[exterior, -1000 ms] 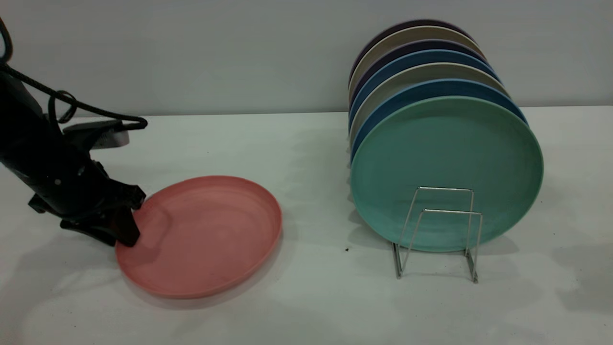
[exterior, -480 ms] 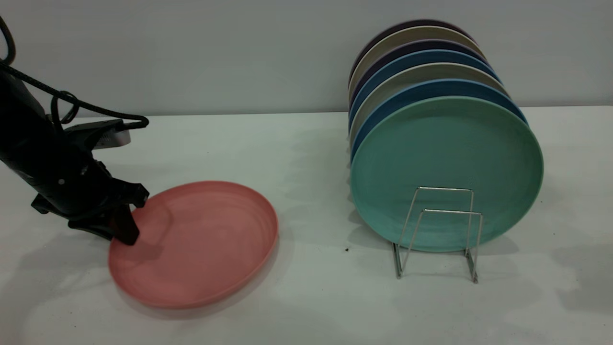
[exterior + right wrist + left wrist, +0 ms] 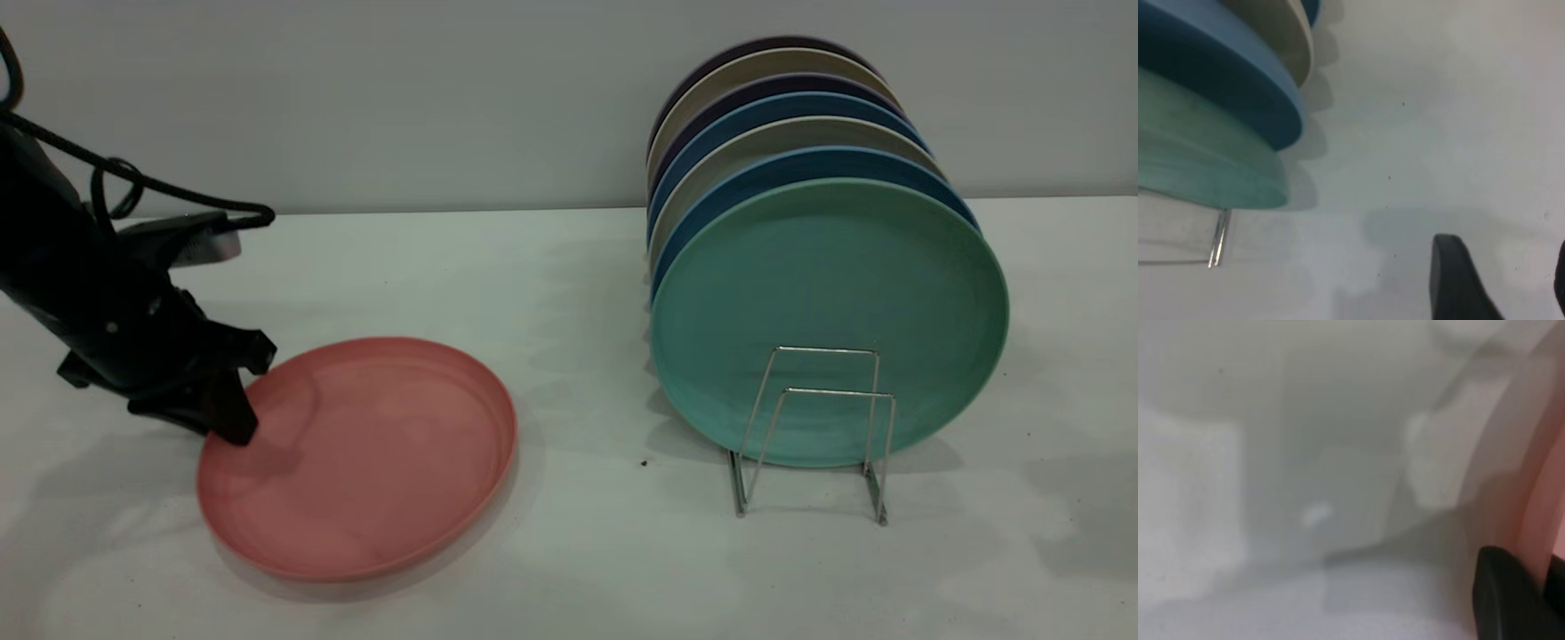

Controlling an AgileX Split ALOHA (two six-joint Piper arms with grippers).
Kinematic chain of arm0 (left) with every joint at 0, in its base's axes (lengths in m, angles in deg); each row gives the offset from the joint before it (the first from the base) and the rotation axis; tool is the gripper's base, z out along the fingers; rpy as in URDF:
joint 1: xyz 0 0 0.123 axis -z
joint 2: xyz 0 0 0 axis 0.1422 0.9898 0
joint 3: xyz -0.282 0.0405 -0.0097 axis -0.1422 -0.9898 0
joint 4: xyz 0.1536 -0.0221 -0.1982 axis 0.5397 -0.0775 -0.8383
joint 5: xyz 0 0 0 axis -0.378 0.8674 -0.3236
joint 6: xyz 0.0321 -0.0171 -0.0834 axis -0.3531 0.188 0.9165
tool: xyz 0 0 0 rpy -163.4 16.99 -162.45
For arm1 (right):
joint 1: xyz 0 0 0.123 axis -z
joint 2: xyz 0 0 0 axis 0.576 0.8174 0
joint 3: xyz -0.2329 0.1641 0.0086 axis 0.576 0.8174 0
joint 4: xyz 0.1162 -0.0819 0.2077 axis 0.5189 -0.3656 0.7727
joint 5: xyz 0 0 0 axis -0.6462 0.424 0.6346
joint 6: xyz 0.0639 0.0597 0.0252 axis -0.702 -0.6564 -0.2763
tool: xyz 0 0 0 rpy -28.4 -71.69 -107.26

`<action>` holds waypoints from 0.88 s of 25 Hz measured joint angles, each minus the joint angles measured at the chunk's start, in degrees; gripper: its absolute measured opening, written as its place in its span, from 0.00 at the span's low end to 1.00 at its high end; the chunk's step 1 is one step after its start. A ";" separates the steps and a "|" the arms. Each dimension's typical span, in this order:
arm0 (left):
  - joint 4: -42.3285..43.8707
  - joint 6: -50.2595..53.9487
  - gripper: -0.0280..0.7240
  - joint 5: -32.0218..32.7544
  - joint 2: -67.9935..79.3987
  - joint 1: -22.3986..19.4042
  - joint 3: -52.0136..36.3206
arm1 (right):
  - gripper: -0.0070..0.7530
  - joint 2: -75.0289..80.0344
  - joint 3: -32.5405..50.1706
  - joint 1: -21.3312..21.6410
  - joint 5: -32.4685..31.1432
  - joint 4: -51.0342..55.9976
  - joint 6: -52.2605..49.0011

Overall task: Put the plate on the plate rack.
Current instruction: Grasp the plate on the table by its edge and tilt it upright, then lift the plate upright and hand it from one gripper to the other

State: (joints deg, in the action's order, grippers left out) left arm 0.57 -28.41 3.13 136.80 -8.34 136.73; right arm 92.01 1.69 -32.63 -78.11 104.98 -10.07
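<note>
plate [image 3: 360,458] lies flat on table [image 3: 569,569], well left of plate rack [image 3: 813,436]. left gripper [image 3: 233,391] clamped on plate's left rim. teal plate [image 3: 827,293] stands in rack, blue and beige plates behind. right gripper [image 3: 1501,280] beside rack, fingers parted, holding nothing.

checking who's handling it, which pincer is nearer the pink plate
Left. The left pincer is at the plate's left rim, its tips on the edge. The right pincer hangs over bare table beside the plate rack, well away from the plate.
</note>
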 joint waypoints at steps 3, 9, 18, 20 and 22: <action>-1.66 -2.30 0.07 0.62 -2.38 0.00 -0.05 | 0.50 -0.07 0.00 0.00 -0.06 0.29 0.00; -16.24 -16.94 0.06 3.60 -6.16 0.00 -0.05 | 0.50 -3.28 -0.71 0.00 -3.55 3.17 0.35; -40.34 -40.11 0.06 16.04 -8.42 0.00 -0.10 | 0.50 -7.34 -4.33 0.00 -18.01 26.76 22.33; -40.75 -41.36 0.06 17.59 -9.11 0.00 -0.10 | 0.50 -7.42 -4.33 0.00 -21.54 38.68 32.74; -41.22 -42.19 0.06 19.18 -9.91 0.00 -0.16 | 0.50 -7.42 -4.33 0.00 -26.36 49.70 41.87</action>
State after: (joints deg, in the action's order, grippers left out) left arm -40.65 -70.60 22.31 126.89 -8.34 136.57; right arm 84.59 -2.63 -32.63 -104.47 154.68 31.80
